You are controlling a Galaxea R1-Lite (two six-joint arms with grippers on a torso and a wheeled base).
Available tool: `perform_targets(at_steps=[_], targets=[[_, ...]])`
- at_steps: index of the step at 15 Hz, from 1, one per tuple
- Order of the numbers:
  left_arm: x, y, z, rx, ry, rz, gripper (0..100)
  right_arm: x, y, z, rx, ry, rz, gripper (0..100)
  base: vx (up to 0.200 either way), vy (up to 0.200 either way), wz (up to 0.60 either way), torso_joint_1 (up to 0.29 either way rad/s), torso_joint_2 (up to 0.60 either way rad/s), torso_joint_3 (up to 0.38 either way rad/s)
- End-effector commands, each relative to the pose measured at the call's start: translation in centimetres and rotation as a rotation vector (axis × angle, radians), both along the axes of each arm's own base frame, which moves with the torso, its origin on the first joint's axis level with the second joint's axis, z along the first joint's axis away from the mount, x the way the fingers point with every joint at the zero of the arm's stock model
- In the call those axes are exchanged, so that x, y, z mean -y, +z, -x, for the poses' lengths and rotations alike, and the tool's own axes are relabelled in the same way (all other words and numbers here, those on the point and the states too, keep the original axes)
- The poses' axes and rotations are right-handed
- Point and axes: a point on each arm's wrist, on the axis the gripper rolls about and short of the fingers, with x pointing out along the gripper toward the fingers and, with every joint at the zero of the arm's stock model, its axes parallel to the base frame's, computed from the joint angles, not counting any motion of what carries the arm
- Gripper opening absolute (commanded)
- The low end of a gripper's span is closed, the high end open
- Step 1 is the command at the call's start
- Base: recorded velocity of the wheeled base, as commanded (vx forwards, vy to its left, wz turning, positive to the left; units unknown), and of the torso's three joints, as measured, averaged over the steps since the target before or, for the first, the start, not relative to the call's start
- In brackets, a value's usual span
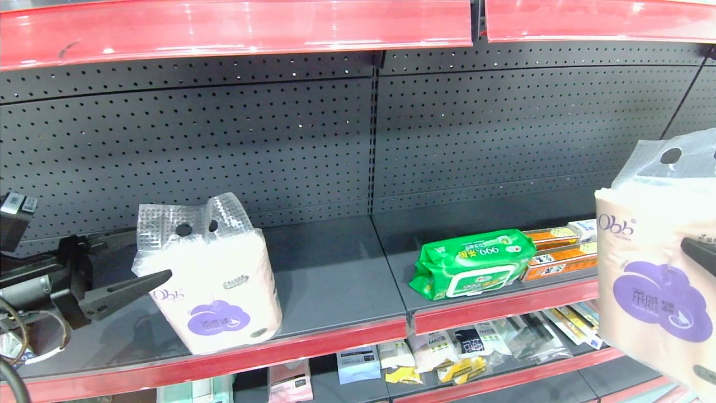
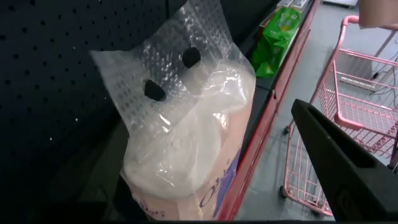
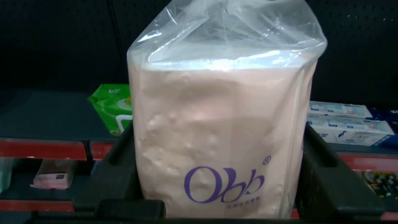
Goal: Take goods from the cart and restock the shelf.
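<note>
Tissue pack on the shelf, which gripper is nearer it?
Left. The left gripper is beside the tissue pack; the right gripper is far off, holding a second pack.

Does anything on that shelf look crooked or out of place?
The tissue pack on the left stands tilted at the shelf front; the green wipes pack lies skewed. Nothing looks spilled.

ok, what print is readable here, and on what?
Held tissue pack: purple brand logo, clear; line beneath too small.
Shelved tissue pack: same logo, smaller.
Green wipes pack: large digits, clear; rest too small.
Orange boxes: too small.
Packets below: blurred.
</note>
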Motion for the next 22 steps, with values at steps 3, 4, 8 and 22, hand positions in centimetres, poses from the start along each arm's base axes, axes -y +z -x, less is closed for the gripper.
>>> perform_targets(at_steps=[3,4,8,22], targets=[[-0.1,1.7,0.9,0.027,0.106,0.000,100,0.0,-0.1,-0.4,-0.017,0.002,0.001,0,0.000,0.000,0.00,0.000,0.00,0.000],[0.0,2.2,1.2,0.019,0.161,0.017,100,0.0,-0.2,-0.5,-0.018,0.002,0.001,0,0.000,0.000,0.00,0.000,0.00,0.000],[0.5,3.7,3.1,0.017,0.463,0.087,100,-0.1,-0.4,-0.5,-0.028,0.005,0.001,0,0.000,0.000,0.00,0.000,0.00,0.000],[6.4,2.3,18.6,-0.019,0.487,-0.040,100,0.1,-1.4,-0.4,-0.059,-0.069,0.019,0,0.000,0.000,0.00,0.000,0.00,0.000]])
